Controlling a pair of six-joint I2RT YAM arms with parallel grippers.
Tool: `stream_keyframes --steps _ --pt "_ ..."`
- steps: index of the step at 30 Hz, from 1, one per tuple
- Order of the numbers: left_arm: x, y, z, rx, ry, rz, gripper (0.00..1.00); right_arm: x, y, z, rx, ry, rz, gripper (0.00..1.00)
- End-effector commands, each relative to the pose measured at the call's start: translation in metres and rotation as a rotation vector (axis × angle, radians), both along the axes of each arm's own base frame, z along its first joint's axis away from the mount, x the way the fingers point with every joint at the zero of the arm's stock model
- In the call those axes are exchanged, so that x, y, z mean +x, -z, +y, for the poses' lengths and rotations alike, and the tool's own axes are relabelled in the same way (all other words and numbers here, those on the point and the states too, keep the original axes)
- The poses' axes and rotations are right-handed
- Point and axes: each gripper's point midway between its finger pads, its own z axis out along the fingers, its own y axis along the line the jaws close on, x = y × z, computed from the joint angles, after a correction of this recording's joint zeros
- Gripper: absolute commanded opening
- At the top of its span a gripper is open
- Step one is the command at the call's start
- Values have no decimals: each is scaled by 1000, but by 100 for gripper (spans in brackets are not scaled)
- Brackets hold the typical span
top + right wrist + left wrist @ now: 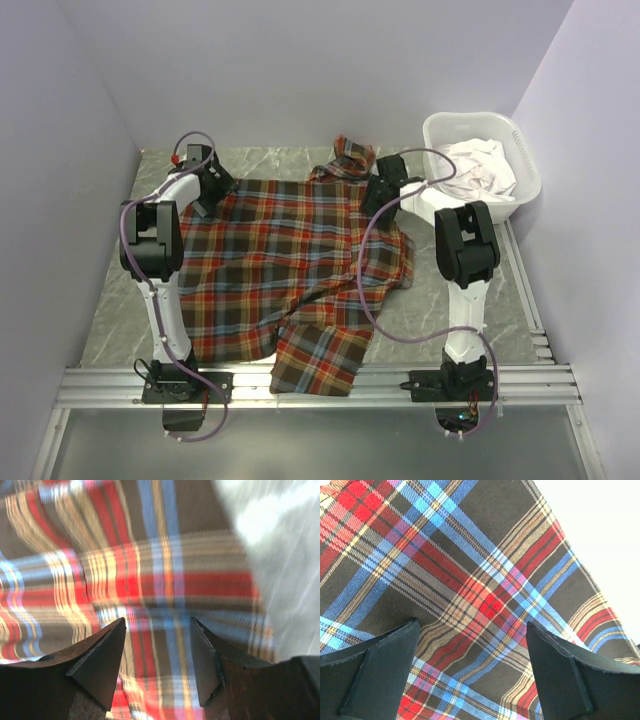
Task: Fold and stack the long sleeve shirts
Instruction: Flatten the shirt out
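One long sleeve shirt (290, 260), plaid in red, orange, blue and dark brown, lies spread across the table with its collar end at the right and one part hanging toward the front edge. My left gripper (207, 203) is down at the shirt's back left corner. In the left wrist view it (472, 625) stands wide open just above the plaid cloth (470, 570), holding nothing. My right gripper (379, 196) is at the back right of the shirt, near the collar. Its jaws (157, 622) stand partly apart over blurred plaid (150, 580), with nothing visibly pinched.
A white basket (481, 121) holding white cloth (480, 165) stands at the back right, close to the right arm. Grey marble tabletop (120, 300) shows on both sides of the shirt. Lavender walls enclose the table. A metal rail (320, 385) runs along the front.
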Motion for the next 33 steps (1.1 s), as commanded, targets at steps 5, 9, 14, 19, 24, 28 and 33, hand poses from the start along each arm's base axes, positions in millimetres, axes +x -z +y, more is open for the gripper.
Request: stream_keyframes --steps 5,9,14,19,24,28,33 --pt "9 50 -21 -129 70 124 93 52 -3 -27 42 56 34 62" --pt "32 43 -21 -208 77 65 94 77 8 -38 21 49 69 62" --pt "60 13 -25 -287 134 -47 98 113 -37 -35 16 3 -70 64" --pt "60 -73 -10 -174 152 -219 99 81 -107 -32 -46 -26 -202 88" --pt "-4 -129 16 -44 21 -248 99 3 -142 -13 -76 -24 -230 100" --pt "-83 -101 21 25 -33 -119 99 -74 -108 17 -34 -72 -134 93" --pt "-141 -53 4 -13 19 -23 99 -145 -71 44 105 -75 -42 80"
